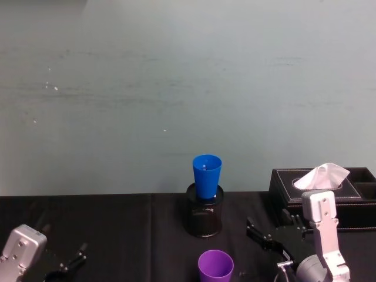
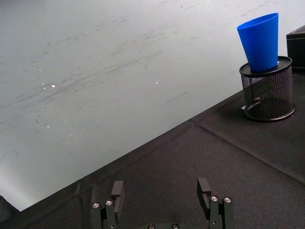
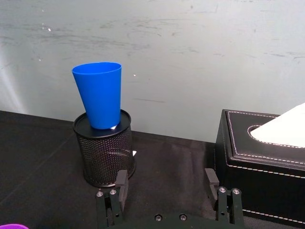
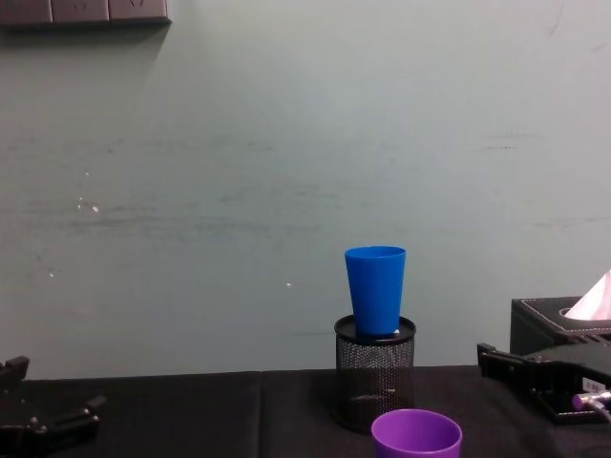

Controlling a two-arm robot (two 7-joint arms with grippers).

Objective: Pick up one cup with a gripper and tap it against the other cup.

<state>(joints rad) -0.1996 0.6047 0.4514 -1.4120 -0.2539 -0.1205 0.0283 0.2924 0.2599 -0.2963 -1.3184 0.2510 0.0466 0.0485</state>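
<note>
The purple cup stands upright on the black surface, at the near edge of the head view, just in front of the mesh holder; the chest view shows its rim low in the frame, below and slightly right of the holder. The blue cup sits upright, mouth up, on top of that holder, leaning a little, against the pale wall. The right claw hovers low over the surface to the right of the purple cup, apart from it, with its jaws spread and nothing between them; its own wrist view shows the two fingers parted, pointing toward the holder and blue cup, with a black tissue box beside them on the right. The left claw rests at the near left corner, well apart from both cups, likewise released and empty; from its wrist view the parted fingers face bare surface, the blue cup far off.
</note>
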